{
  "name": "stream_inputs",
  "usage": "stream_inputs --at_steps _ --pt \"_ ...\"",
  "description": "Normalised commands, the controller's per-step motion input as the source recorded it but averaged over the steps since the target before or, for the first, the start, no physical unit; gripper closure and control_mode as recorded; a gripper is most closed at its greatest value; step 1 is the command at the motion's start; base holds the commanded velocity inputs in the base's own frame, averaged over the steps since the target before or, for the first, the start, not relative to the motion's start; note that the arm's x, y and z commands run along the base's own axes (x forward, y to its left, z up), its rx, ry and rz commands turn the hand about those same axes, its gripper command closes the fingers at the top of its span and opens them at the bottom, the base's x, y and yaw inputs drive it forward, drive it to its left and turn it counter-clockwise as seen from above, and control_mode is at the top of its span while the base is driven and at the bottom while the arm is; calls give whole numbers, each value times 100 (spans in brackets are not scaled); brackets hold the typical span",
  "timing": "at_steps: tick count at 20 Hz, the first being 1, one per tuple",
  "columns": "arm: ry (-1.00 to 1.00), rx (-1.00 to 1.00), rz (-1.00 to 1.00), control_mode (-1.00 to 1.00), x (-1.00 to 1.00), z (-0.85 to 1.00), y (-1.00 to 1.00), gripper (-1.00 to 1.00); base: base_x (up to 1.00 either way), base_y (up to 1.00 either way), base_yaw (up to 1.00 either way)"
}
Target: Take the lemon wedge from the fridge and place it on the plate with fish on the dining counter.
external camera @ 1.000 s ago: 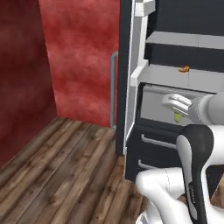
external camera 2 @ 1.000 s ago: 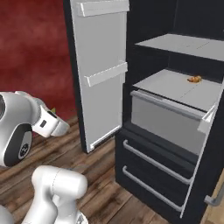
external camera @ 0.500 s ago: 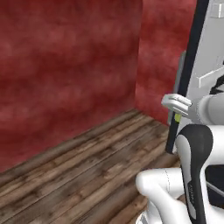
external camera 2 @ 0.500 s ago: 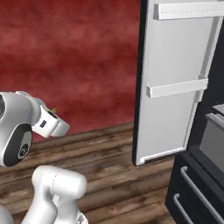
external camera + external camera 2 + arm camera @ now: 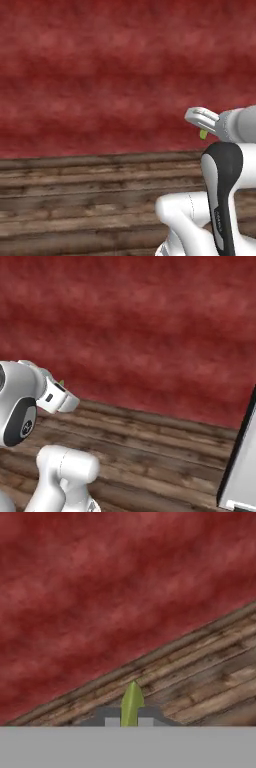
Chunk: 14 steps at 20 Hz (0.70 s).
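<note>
gripper (image 5: 131,721) clenched on the wedge (image 5: 132,704), yellow-green, pinched between the two dark tips and poking up past them in the hand view. same wedge (image 5: 203,134) seen as a small green bit hanging just under the pale hand (image 5: 202,119) in the left base view, held up in the air, well above the floor (image 5: 75,200). in the right base view just a speck of green (image 5: 61,382) at the top edge of the hand, gripper (image 5: 64,398) pointing right and slightly down. carried out ahead of the white arm (image 5: 222,200), facing a mottled red wall (image 5: 100,75) with dark wood planks below it. in the hand view, wall and floor tilted, skirting line running diagonally from lower left to upper right. fridge door (image 5: 242,466) at the lower right edge of the right base view: dark edge, pale grey inner face, hanging above the planks, well apart from the gripper. arm base (image 5: 62,476) white and rounded at lower left there.
</note>
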Motion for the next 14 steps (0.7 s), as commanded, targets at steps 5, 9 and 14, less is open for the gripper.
stream_inputs --at_steps 5,9,14 --pt "0 0 0 100 0 0 0 100 -5 0 100" --pt "0 0 0 100 0 0 0 100 -5 0 100" --pt "0 0 0 100 0 0 0 100 -5 0 100"
